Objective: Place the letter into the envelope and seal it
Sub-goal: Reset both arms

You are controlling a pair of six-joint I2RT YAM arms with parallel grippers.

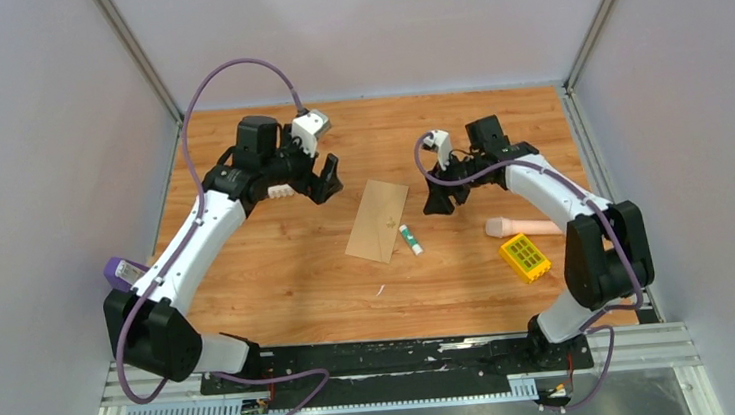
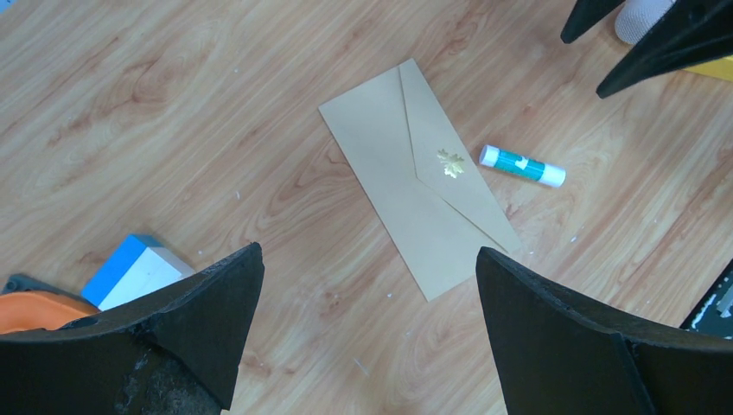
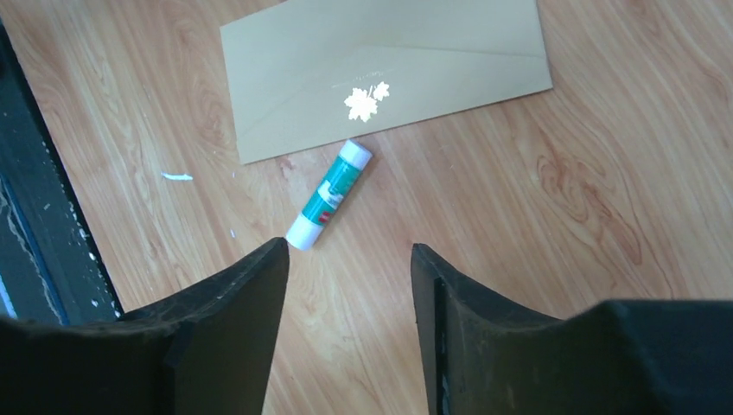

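Since its flap lies folded down under a gold leaf sticker, the envelope looks sealed.
Nearest, a glue stick rests on the surface just beside its right edge; no letter shows, so probably inside. Farther back, left tool wide, right tool half-spread, both empty and apart from it, likely finished.
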